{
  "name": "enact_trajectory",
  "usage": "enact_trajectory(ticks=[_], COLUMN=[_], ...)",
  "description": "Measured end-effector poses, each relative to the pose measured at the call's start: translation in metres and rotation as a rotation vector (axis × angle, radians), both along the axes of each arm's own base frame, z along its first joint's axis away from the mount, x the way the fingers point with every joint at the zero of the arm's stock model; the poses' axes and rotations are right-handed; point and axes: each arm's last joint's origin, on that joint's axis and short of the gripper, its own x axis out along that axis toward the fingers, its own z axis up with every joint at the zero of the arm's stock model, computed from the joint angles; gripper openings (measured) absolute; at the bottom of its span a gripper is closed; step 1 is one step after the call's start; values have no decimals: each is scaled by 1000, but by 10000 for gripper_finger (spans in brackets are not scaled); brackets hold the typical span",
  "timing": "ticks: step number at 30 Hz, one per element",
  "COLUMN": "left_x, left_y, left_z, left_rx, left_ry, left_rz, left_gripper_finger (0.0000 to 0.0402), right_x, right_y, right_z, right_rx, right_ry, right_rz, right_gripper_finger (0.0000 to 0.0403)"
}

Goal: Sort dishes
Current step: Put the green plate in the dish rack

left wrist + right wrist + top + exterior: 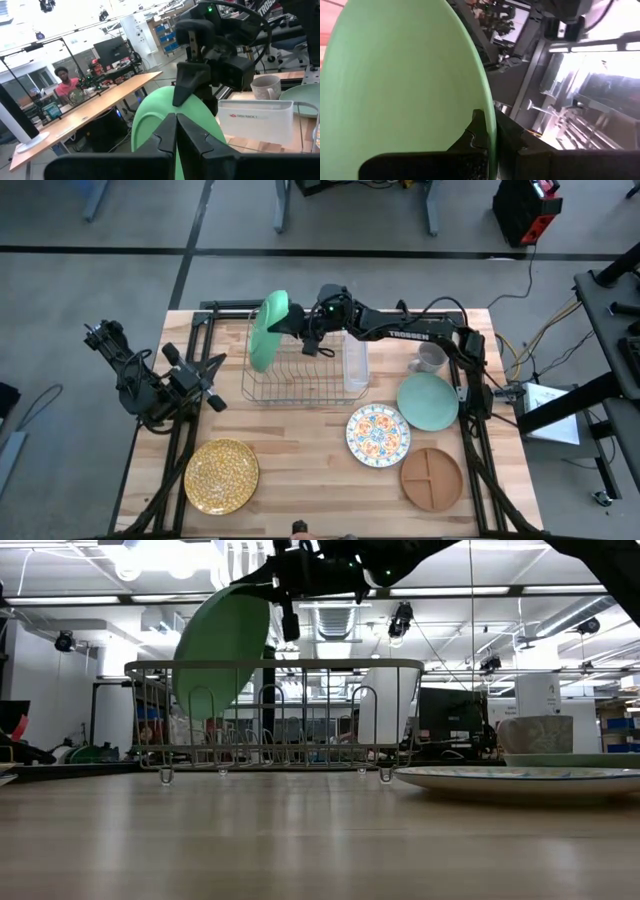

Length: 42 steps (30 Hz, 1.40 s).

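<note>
Left gripper (212, 380) waits near the desk's left edge, well apart from the dishes; its fingers (167, 132) lie pressed together, clenched on nothing.

Gold speckled plate (221, 475) lies flat at the front left of the desk.

Wire dish rack (300, 375) stands at the back middle. Large bright green plate (267, 330) is on edge at the rack's left end, tilted, its lower rim down among the wires; whether it touches the rack floor cannot be made out. Right gripper (297, 323), its arm reaching across over the rack from the right side, is clamped on the plate's upper rim; in the right wrist view one finger (479, 131) sits against the green face and the other shows beyond the rim.

White floral plate (378, 434) lies flat in front of the rack's right end. Pale teal plate (427, 401) lies just right of it, clear of the right arm. Small grey mug (428, 359) stands behind the teal plate. Brown divided plate (432, 477) lies at the front right.

In the low view only rims of the right-hand plates show.
</note>
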Motion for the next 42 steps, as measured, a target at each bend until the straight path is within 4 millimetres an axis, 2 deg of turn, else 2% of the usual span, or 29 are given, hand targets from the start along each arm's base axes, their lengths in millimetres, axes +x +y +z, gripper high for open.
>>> enact_trajectory(ticks=[3, 16, 23, 37, 42], left_x=[1, 1, 1, 1, 1], left_y=[-1, -1, -1, -1, -1], left_z=[0, -1, -1, -2, -2], left_rx=[0, 9, 12, 16, 16], left_ry=[0, 9, 12, 16, 16], left_rz=[0, 0, 0, 0, 0], left_gripper_finger=[0, 0, 0, 0, 0], right_x=[1, 15, 16, 16, 17], right_y=[2, -1, -1, -1, -2], right_z=[-2, -40, -43, -44, -40], right_rx=[31, 47, 53, 68, 144], right_ry=[19, 102, 117, 118, 86], right_rz=[3, 4, 5, 2, -30], right_gripper_finger=[0, 0, 3, 82, 112])
